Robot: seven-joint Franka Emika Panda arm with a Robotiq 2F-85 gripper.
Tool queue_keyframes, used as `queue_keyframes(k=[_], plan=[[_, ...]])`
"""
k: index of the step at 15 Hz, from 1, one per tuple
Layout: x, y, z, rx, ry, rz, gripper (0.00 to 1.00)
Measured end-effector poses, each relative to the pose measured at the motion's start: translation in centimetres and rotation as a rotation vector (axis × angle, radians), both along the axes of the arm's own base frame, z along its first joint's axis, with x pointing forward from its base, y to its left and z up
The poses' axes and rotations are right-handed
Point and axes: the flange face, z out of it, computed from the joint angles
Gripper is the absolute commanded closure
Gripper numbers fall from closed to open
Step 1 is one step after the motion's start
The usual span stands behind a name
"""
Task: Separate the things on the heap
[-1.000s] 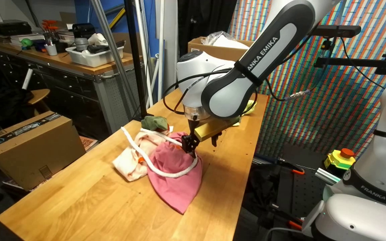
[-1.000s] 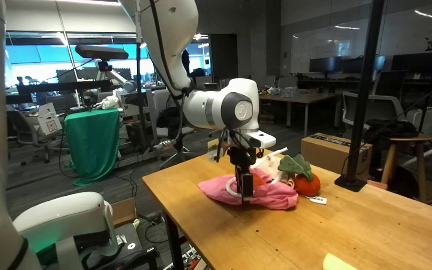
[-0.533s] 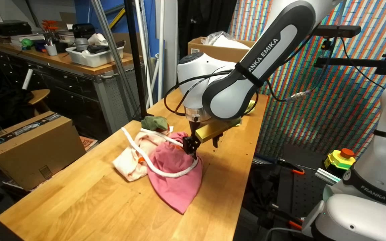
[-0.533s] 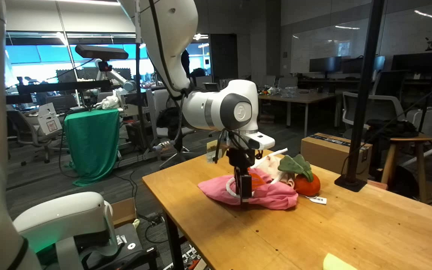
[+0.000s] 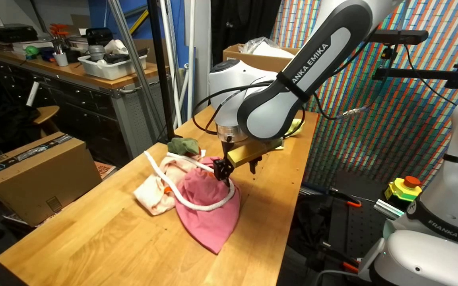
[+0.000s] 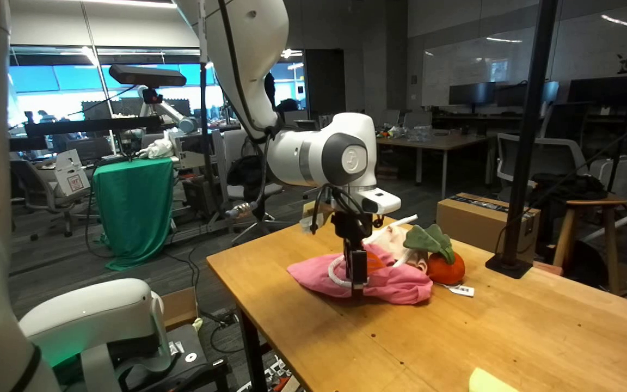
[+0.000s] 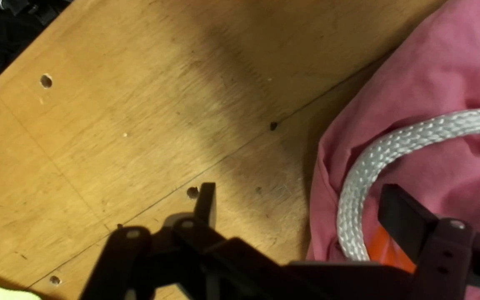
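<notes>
My gripper [image 7: 300,201] is open, low over the near side of the heap, with nothing gripped. In the wrist view its left finger [image 7: 205,204] stands over bare wood and its right finger [image 7: 402,216] over the pink cloth [image 7: 452,79], inside the bend of the white cord [image 7: 354,196]. Cord and cloth edge lie between the two fingers. Beside the pink cloth is the cream cloth [image 5: 147,194], partly under the cord. A red ball [image 6: 447,269] with green leaves [image 5: 183,146] sits at the heap's far end. Apart from the heap lies the yellow-green cloth [image 5: 295,126].
The wooden table [image 5: 105,246] has its edge close to the heap on the robot's side. A black post [image 6: 523,136] rises from the tabletop near the red ball. The cardboard box [image 5: 38,174] stands off the table.
The gripper has dipped a little, then risen slightly and shifted by a small amount, open throughout. Cloths, cord and ball lie as before.
</notes>
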Motion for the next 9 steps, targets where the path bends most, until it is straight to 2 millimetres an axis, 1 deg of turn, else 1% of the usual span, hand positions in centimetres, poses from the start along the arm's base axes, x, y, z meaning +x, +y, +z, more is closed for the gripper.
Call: queue_keyframes(k=[3, 9], plan=[[0.4, -0.1, -0.3, -0.002, -0.001, -0.015, 0.00], [0.8, -0.6, -1.5, -0.011, 0.012, -0.046, 0.00]])
